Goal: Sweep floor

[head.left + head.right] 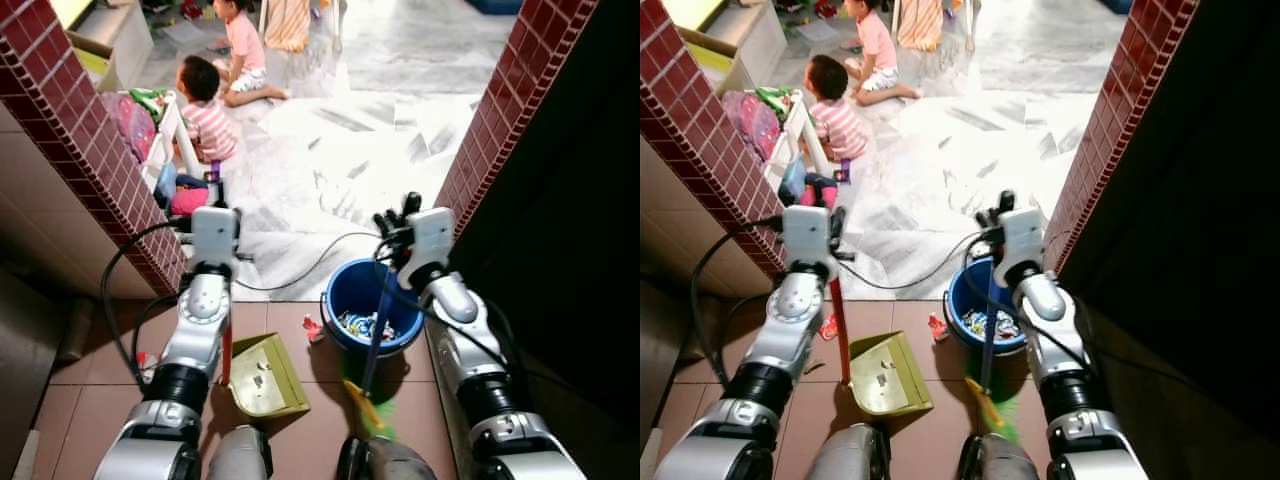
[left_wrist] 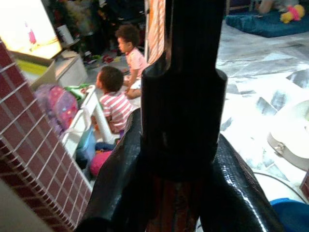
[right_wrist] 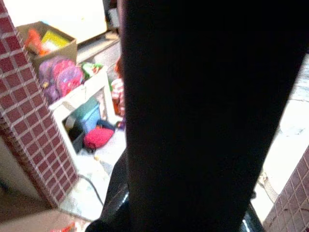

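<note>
Nearest the robot, on the brown tiled floor [image 1: 290,440], a green dustpan [image 1: 265,375] is set down flat with a couple of scraps in it, and its red handle [image 1: 840,330] is stood upright. That handle is gripped by the left gripper [image 1: 215,195], whose fingers [image 2: 116,179] are closed around it in the left wrist view. Just to the right of the dustpan, the green bristles of a broom [image 1: 368,410] are seen touching the floor, with the dark blue broom stick [image 1: 378,325] rising up to the right gripper [image 1: 398,215]. The right wrist view is pretty much blacked out by the stick, so the fingers are probably wrapped around it, though that can't be properly confirmed from there; in the head views the stick is clearly held up by that hand.

A bit farther, a blue bucket [image 1: 345,285] with mixed rubbish in it is parked just behind the broom, and a small red and white scrap [image 1: 312,328] is left on the tiles just left of it. A black cable [image 1: 300,270] is trailed across the threshold.

Either side, red brick-tiled walls [image 1: 90,150] are framed around the opening. Beyond, on the white marble floor [image 1: 380,130], two children are seated: one in a striped shirt [image 1: 205,115] next to a white shelf unit [image 1: 165,140], and one in a pink top [image 1: 240,50] farther back.
</note>
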`<state>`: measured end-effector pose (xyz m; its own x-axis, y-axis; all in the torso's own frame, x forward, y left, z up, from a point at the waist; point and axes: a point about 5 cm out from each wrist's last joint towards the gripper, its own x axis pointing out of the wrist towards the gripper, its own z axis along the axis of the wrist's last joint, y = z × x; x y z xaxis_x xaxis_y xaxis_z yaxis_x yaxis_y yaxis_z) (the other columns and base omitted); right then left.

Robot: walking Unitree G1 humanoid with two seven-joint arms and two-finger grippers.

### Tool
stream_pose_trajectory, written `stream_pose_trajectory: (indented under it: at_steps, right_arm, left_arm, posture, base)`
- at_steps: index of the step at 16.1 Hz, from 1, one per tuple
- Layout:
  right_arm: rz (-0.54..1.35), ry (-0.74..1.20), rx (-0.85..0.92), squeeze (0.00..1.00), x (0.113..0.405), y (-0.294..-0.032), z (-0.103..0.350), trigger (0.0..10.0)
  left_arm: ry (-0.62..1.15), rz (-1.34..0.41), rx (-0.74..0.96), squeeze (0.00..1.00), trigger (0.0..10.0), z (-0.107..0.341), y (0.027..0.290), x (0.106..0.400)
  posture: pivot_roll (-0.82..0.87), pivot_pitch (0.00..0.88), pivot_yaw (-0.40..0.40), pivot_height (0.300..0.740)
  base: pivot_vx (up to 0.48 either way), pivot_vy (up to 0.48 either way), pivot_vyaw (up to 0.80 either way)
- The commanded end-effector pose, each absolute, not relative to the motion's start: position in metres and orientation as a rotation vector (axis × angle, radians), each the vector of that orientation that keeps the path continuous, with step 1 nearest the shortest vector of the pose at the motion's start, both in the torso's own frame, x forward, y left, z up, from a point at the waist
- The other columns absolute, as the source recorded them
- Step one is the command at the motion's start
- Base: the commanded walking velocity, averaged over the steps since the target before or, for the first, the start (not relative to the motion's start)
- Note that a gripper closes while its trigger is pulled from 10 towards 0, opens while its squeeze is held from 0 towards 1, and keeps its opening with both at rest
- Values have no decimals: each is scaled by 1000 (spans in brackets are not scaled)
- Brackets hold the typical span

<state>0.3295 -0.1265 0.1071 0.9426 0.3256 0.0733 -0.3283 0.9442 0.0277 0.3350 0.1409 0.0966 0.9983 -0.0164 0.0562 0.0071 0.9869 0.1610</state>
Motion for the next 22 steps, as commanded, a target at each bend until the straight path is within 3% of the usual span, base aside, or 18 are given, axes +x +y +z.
stream_pose_trajectory:
  at_steps: [1,10,22]
  right_arm:
    - [342,-154,107,0,338,-119,130,10000]
    - [174,-264,-46,0,354,-133,154,10000]
    - [116,-208,-99,0,351,-138,136,10000]
  left_arm:
    - [-51,-9,183,0,10000,95,144,335]
    - [-57,-31,186,0,10000,95,137,336]
    - [-52,-44,185,0,10000,95,135,337]
  posture:
    - [-105,91,11,740]
    - [-105,80,11,740]
    - [-105,91,15,740]
  base:
    - [0,0,0]
    - [0,0,0]
    - [0,0,0]
